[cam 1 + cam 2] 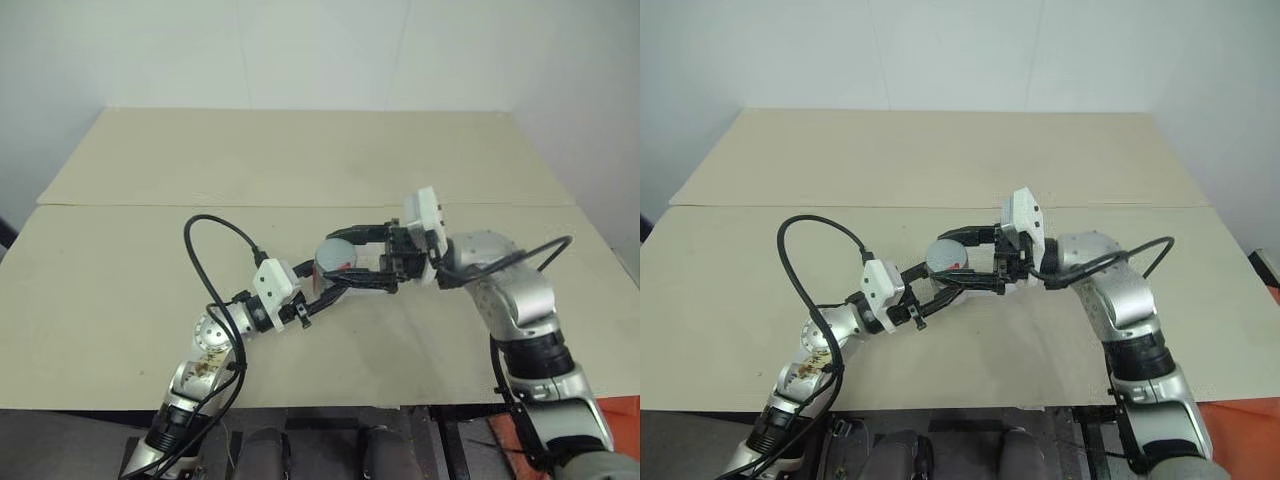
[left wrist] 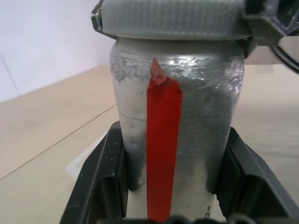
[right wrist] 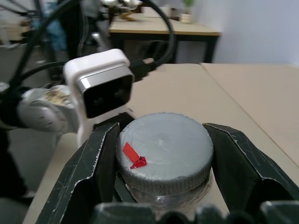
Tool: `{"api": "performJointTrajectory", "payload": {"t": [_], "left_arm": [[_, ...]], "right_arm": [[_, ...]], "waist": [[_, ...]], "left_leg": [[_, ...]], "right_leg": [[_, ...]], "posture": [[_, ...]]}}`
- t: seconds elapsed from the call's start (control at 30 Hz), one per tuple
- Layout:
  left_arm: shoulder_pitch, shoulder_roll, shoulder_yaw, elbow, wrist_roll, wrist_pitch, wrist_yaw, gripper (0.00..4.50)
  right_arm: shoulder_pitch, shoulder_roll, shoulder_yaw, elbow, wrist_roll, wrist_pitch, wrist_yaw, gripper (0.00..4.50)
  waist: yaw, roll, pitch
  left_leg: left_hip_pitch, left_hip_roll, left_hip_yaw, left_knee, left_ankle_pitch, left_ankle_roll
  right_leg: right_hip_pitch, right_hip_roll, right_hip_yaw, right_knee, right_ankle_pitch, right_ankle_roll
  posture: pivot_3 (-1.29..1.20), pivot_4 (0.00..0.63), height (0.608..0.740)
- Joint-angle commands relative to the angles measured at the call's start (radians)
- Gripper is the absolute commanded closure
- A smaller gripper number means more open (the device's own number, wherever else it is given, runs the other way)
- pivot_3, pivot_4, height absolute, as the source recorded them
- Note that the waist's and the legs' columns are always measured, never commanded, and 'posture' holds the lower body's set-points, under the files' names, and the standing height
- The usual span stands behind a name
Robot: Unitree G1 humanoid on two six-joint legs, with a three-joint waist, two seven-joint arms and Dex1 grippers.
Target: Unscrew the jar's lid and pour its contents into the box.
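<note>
Both grippers clamped one jar above the table

Nearest, the left gripper [image 1: 322, 292] reached up from the near left and was clenched on the body of the jar [image 2: 177, 121], held upright above the middle of the tan table [image 1: 300, 160]; the right gripper [image 1: 345, 258] came in from the right, level, its two black fingers [image 3: 88, 172] closed on the ribbed rim of the grey lid [image 3: 164, 150]; a small red arrow mark sat on the lid's top; a red strip ran down the jar's silvery side; no lettering could be read on either.
</note>
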Motion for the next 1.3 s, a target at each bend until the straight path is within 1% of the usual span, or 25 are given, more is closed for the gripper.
{"api": "performJointTrajectory", "payload": {"t": [0.03,0.17,0.33,0.4,0.57,0.7,0.77,0.83,0.87,0.9,1.03,1.13,1.3], "left_arm": [[-0.010,-0.010,-0.026,-0.043,-0.007,-0.007,-0.016,2.50],[-0.005,-0.016,-0.034,-0.046,0.003,-0.008,-0.011,2.50],[0.006,-0.015,-0.040,-0.056,0.007,-0.008,-0.012,2.50],[0.005,-0.018,-0.040,-0.053,0.006,-0.008,-0.010,2.50],[0.002,-0.021,-0.038,-0.047,0.006,-0.005,-0.006,2.50],[0.001,-0.022,-0.035,-0.044,0.009,-0.006,-0.006,2.50],[0.000,-0.026,-0.031,-0.040,0.018,-0.007,0.007,2.50],[0.001,-0.029,-0.028,-0.038,0.022,-0.007,0.014,2.50],[0.001,-0.029,-0.026,-0.037,0.022,-0.007,0.016,2.50],[0.001,-0.030,-0.025,-0.037,0.023,-0.008,0.018,2.50],[0.008,-0.028,-0.022,-0.043,0.022,-0.007,0.023,2.50],[0.012,-0.024,-0.019,-0.046,0.018,-0.006,0.025,2.50],[0.016,-0.011,0.004,-0.048,0.008,-0.006,0.030,2.50]], "right_arm": [[-0.079,0.024,0.044,0.076,0.008,-0.058,0.161,1.70],[-0.145,0.031,0.057,0.190,-0.031,-0.103,0.252,1.70],[-0.201,0.053,0.040,0.299,-0.027,-0.157,0.366,1.70],[-0.214,0.062,0.038,0.340,-0.033,-0.210,0.380,1.70],[-0.233,0.072,0.037,0.396,-0.022,-0.269,0.381,1.70],[-0.250,0.067,0.043,0.420,-0.015,-0.247,0.381,1.70],[-0.257,0.067,0.040,0.426,-0.015,-0.236,0.381,0.99],[-0.260,0.065,0.037,0.426,-0.014,-0.235,0.381,0.51],[-0.260,0.063,0.037,0.425,-0.017,-0.240,0.381,0.17],[-0.260,0.061,0.037,0.425,-0.018,-0.243,0.381,0.04],[-0.245,0.057,0.010,0.406,-0.015,-0.271,0.379,0.04],[-0.236,0.064,-0.017,0.395,-0.022,-0.301,0.342,0.04],[-0.202,0.006,-0.057,0.354,-0.015,-0.301,0.344,0.04]], "waist": [[0.001,0.000,0.000],[0.002,0.000,0.000],[0.003,0.000,0.000],[0.002,0.000,0.000],[0.001,0.000,0.000],[0.002,0.000,0.000],[0.001,0.000,0.000],[0.002,0.000,0.000],[0.002,0.000,0.000],[0.002,0.000,0.000],[0.001,0.000,0.000],[0.001,0.000,0.000],[0.005,0.000,0.000]], "left_leg": [[0.000,0.000,0.000,0.000,0.000,0.000],[0.000,0.000,0.000,0.000,0.000,0.000],[0.000,0.000,0.000,0.000,0.000,0.000],[0.000,0.000,0.000,0.000,0.000,-0.001],[0.000,0.000,0.000,0.000,0.001,-0.001],[0.000,0.000,0.000,0.000,0.001,-0.001],[0.000,0.000,0.000,0.000,0.001,-0.001],[0.000,0.000,0.000,0.000,0.001,-0.001],[0.000,0.000,0.000,0.000,0.001,-0.001],[0.000,0.000,0.000,0.000,0.001,-0.001],[0.000,0.000,0.000,0.000,0.001,-0.001],[0.000,0.000,0.000,0.000,0.001,-0.001],[-0.001,0.000,0.000,0.000,0.001,-0.001]], "right_leg": [[0.000,0.000,0.000,0.000,0.000,0.000],[0.000,0.000,0.000,0.000,0.000,0.000],[0.000,0.000,0.000,0.000,0.000,0.000],[0.000,0.000,0.000,0.000,0.000,0.000],[0.000,0.000,0.000,0.003,0.000,0.000],[0.000,0.000,0.000,0.006,0.000,0.000],[0.000,0.000,0.000,0.007,0.000,0.000],[0.000,0.000,0.000,0.007,0.000,0.000],[0.000,0.000,0.000,0.007,0.000,0.000],[0.000,0.000,0.000,0.007,0.000,0.000],[-0.001,0.000,0.000,0.007,0.000,0.000],[-0.001,0.000,0.000,0.007,0.000,0.000],[0.000,0.000,0.000,0.007,0.000,0.000]], "posture": [[0.00,0.150,0.740],[0.00,0.150,0.740],[0.00,0.150,0.740],[0.00,0.150,0.740],[0.00,0.150,0.740],[0.00,0.150,0.740],[0.00,0.150,0.740],[0.00,0.150,0.740],[0.00,0.150,0.740],[0.00,0.150,0.740],[0.00,0.150,0.740],[0.00,0.150,0.740],[0.00,0.150,0.740]]}}
